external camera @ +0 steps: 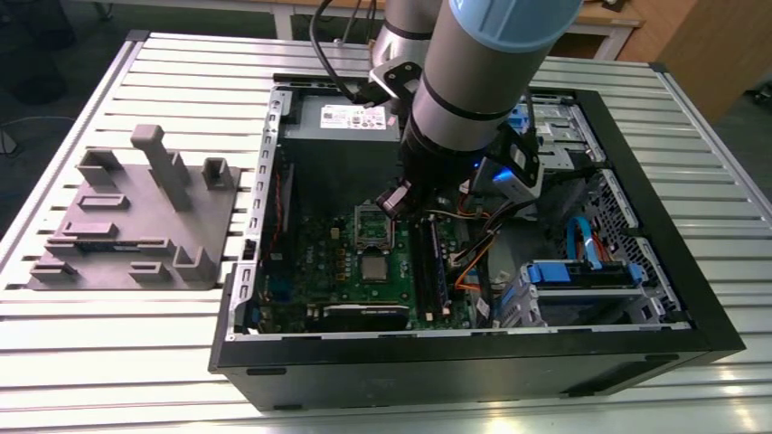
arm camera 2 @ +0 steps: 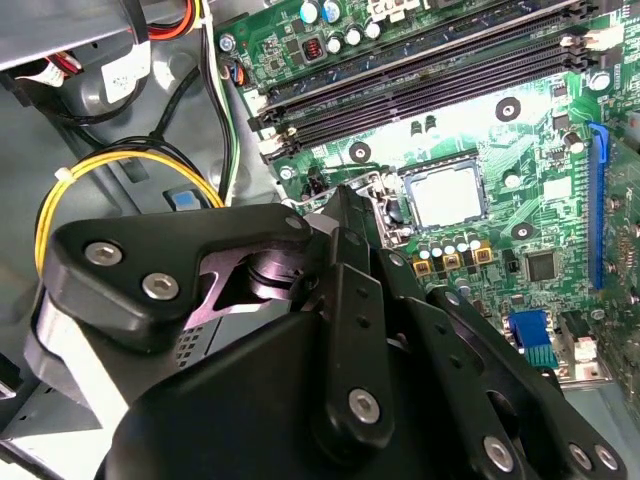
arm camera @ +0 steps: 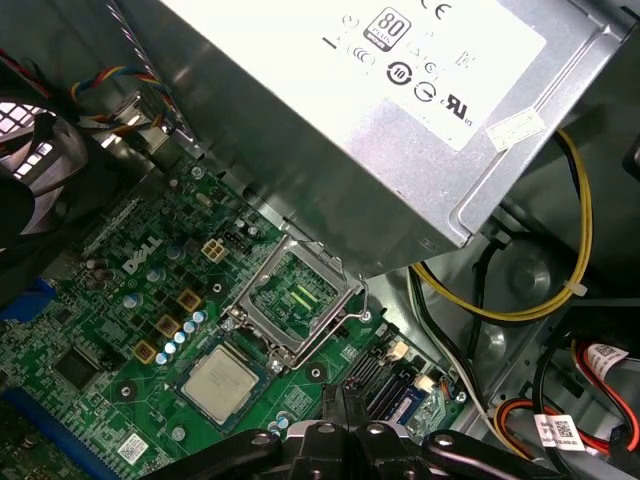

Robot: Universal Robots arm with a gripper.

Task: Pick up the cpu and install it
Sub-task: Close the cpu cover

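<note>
- We find the gripper (external camera: pixel 400 201) inside the open computer case (external camera: pixel 483 353), poised above the green motherboard (external camera: pixel 350 280) close to the raised socket bracket (external camera: pixel 371 228). It carries nothing; in the first wrist view its fingers (arm camera: pixel 345 425) appear drawn close together, tips nearly meeting.
- We note the cpu (external camera: pixel 376 268) lying flat on the motherboard, seated in its socket just beside the upright bracket, on the side nearer the front wall of the case in the exterior view. Both wrist views confirm it: a silvery square (arm camera: pixel 220 383) next to the open bracket frame (arm camera: pixel 293 298), and again (arm camera 2: pixel 447 195) beyond the gripper's black linkage.
- The gripper stands apart from the cpu, not touching it.
- Beyond the bracket sits the grey power supply box (external camera: pixel 343 122) with its white label.
- Outside the case, at the exterior view's left, a grey fixture block (external camera: pixel 133 217) rests on the slatted table (external camera: pixel 97 344).
</note>
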